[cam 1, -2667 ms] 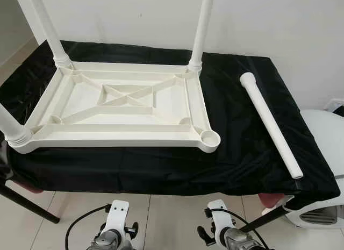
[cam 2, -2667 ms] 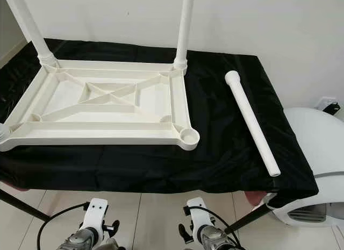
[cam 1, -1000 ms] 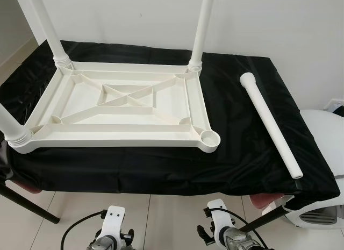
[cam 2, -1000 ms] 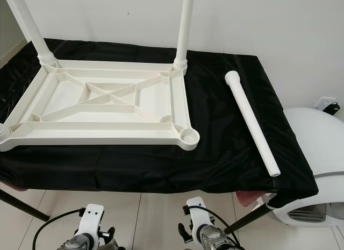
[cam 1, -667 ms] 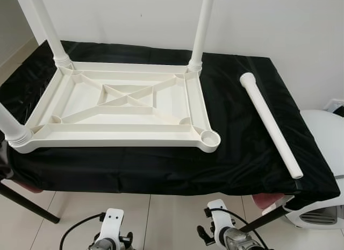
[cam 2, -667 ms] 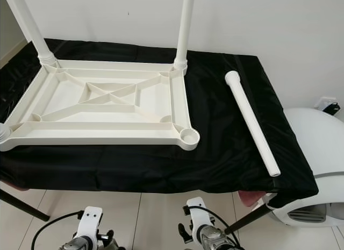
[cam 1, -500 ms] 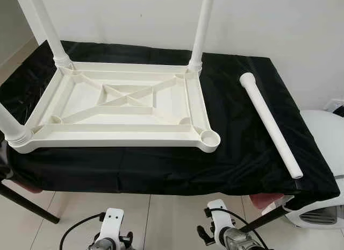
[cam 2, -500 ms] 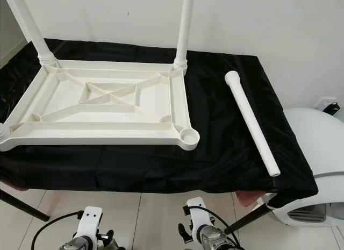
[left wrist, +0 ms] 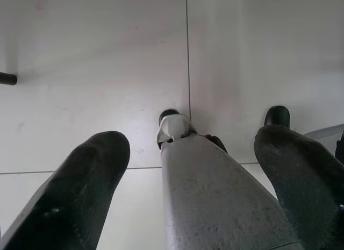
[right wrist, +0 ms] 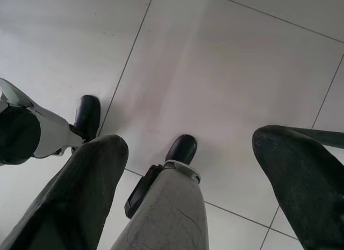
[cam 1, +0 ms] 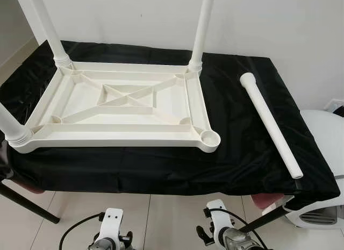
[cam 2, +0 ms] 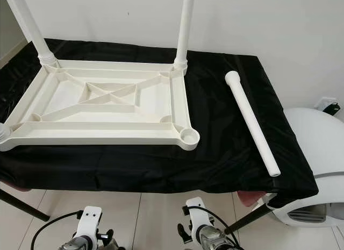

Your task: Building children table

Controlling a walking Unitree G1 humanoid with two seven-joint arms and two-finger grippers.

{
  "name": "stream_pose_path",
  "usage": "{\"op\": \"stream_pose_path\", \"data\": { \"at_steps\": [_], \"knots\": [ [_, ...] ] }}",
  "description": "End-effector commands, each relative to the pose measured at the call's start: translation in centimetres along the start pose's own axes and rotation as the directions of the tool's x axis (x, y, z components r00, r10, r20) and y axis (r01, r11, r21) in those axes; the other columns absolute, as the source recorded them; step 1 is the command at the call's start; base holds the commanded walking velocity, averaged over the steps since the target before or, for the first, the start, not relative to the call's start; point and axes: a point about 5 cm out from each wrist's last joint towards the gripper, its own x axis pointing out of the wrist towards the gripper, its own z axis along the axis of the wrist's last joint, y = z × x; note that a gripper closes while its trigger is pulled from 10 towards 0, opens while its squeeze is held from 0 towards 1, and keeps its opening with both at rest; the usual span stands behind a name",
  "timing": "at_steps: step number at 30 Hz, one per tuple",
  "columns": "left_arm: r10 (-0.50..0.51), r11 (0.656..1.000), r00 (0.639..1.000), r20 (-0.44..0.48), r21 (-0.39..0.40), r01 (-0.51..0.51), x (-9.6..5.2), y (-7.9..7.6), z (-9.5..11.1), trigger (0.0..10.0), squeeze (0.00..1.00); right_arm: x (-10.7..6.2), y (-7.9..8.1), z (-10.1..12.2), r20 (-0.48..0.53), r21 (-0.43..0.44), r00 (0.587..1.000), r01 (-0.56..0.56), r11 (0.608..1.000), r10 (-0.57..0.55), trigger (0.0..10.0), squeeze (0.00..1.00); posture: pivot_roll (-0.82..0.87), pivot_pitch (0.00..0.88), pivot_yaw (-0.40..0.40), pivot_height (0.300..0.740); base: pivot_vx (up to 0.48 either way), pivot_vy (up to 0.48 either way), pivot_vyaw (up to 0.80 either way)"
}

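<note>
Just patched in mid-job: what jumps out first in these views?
A white table top lies upside down on the black cloth, with three legs already standing in its corners. The near right socket is empty, and the loose leg lies on the cloth to its right. Both arms hang low, the left claw and right claw open above the floor tiles.

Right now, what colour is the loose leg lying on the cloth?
White; the loose leg shows best in the left eye view, against the black cloth.
</note>
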Motion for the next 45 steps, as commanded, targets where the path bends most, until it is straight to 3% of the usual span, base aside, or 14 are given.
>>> {"op": "stream_pose_path", "data": {
  "at_steps": [1,27,36,45],
  "knots": [
    [-0.036,0.999,0.999,-0.017,-0.007,0.036,-0.1,0.0,-0.4,10.0,0.0,0.0,0.3,-0.4,-0.019,0.007,1.0,-0.005,1.0,0.006,10.0,0.0,0.07,0.0,-0.022,0.74,0.0,0.0,0.0],
    [-0.039,0.999,0.999,-0.015,-0.005,0.039,-0.3,0.0,-1.0,10.0,0.0,0.0,0.4,-0.5,-0.017,0.002,1.0,-0.012,1.0,0.012,10.0,0.0,0.1,0.0,-0.021,0.74,0.0,0.0,0.0],
    [-0.014,0.999,0.999,-0.047,-0.03,0.013,-0.7,0.9,-2.4,10.0,0.0,0.0,0.8,-0.8,-0.028,-0.01,0.999,-0.029,1.0,0.029,10.0,0.0,0.12,0.0,-0.033,0.74,0.0,0.0,0.0],
    [-0.011,0.999,0.999,-0.045,-0.051,0.009,-0.8,0.9,-2.5,10.0,0.0,0.0,0.4,-0.3,-0.016,-0.003,1.0,-0.018,1.0,0.018,10.0,0.0,0.1,0.0,-0.029,0.74,0.0,0.0,0.0]
  ]
}}
